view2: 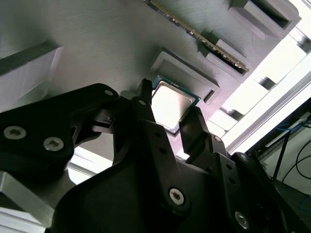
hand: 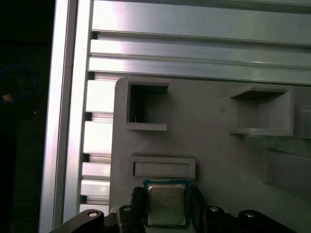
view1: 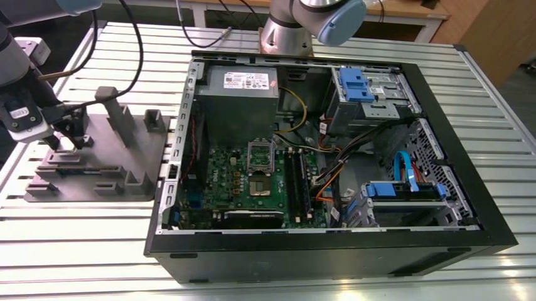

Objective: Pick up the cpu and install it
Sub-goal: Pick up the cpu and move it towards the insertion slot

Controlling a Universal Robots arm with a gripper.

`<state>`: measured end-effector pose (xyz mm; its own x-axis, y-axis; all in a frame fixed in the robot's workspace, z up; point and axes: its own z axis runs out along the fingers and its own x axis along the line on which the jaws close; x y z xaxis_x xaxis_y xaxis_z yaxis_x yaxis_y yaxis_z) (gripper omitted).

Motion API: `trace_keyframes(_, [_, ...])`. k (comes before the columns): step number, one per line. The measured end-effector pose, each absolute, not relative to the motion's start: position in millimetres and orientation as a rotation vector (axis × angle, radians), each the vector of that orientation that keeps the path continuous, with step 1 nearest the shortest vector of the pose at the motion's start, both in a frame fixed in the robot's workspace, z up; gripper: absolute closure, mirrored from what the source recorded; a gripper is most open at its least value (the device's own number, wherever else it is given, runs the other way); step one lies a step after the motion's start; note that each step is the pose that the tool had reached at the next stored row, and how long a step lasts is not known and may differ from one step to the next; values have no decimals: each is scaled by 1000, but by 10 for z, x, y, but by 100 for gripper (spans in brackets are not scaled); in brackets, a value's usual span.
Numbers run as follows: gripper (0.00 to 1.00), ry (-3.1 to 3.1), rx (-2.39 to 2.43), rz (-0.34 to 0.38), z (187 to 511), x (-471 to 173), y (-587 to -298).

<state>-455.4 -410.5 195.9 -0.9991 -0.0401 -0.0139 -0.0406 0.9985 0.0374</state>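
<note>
The cpu (hand: pixel 165 201), a flat square chip with a shiny metal top and a green rim, lies low on the grey moulded tray (view1: pixel 92 182), just beside a raised rectangular ledge (hand: pixel 163 167). My gripper (view1: pixel 67 143) is down over the tray at the exterior view's left. In both wrist views its two black fingers (view2: pixel 194 128) press against opposite sides of the cpu (view2: pixel 167 102). The gripper (hand: pixel 166 204) is shut on the chip, which sits level at tray height.
The open computer case (view1: pixel 469 188) lies to the exterior view's right of the tray, with the green motherboard and its silver socket (view1: pixel 261 185) inside. Upright posts (view1: pixel 109 103) rise from the tray to the exterior view's right of the gripper. A second arm's base (view1: pixel 289 31) stands behind the case. The table is slatted aluminium (hand: pixel 194 43).
</note>
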Motion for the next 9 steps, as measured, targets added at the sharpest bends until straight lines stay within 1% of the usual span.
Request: trace_keyframes(9, [53,3127,-63,59,2010,-4554,-4104])
